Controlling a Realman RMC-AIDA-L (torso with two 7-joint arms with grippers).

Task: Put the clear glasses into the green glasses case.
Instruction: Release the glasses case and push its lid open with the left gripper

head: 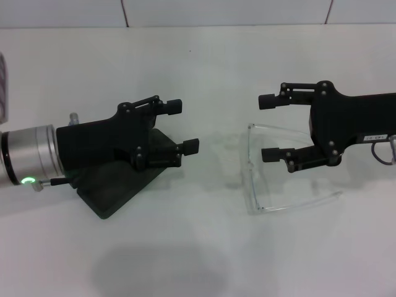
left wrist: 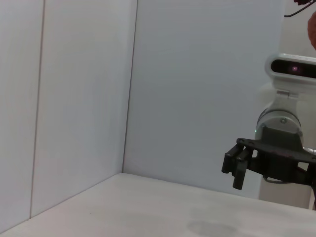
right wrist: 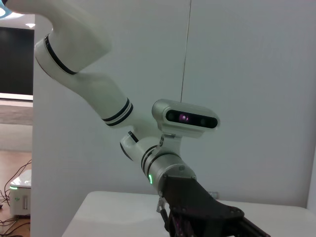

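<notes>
The clear glasses (head: 252, 176) lie on the white table right of centre, lens toward the middle and thin arms pointing right. My right gripper (head: 267, 128) hovers open over them, its lower finger above the space between the arms. The green glasses case (head: 114, 195) rests at the left, looking shut and partly hidden under my left gripper (head: 182, 126), which is open above its right end. In the left wrist view the right gripper (left wrist: 233, 168) shows farther off, open. The right wrist view shows only the left arm (right wrist: 163, 173).
Part of my left arm's wrist camera shows at the picture's left edge. A white panelled wall (head: 223, 11) closes the back. Bare white tabletop (head: 216, 260) stretches along the front.
</notes>
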